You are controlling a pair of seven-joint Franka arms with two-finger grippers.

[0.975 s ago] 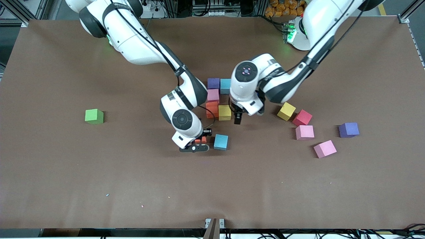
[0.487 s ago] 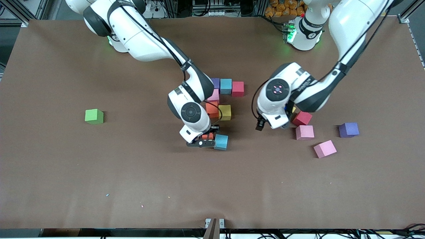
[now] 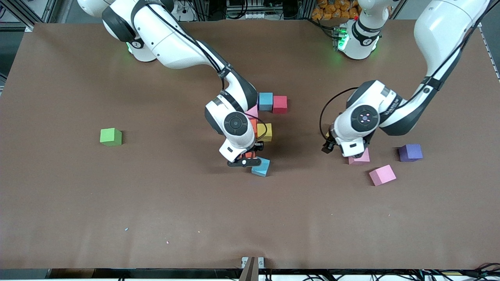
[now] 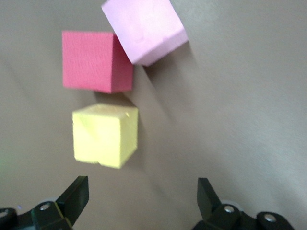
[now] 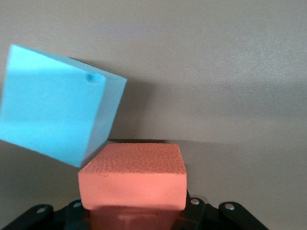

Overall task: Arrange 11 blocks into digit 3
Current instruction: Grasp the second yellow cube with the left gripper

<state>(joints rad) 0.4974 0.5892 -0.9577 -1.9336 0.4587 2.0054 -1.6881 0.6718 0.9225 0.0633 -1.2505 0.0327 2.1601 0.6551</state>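
Orange foam is gripped: an orange block (image 5: 133, 178) is clamped by the right gripper (image 3: 247, 159), edge against a light blue block (image 3: 261, 167) at its 4 o'clock. The left gripper (image 4: 144, 201), spread wide and empty, is held over a yellow block (image 4: 104, 135); bare table (image 3: 156, 203) is seen around.

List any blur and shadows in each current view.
Front view: sharp, with soft shadows under both arms on the table. Left wrist view: sharp enough, the yellow block, red block and pink block with soft shadows. Right wrist view: orange block crisp; light blue block casts a dark shadow.
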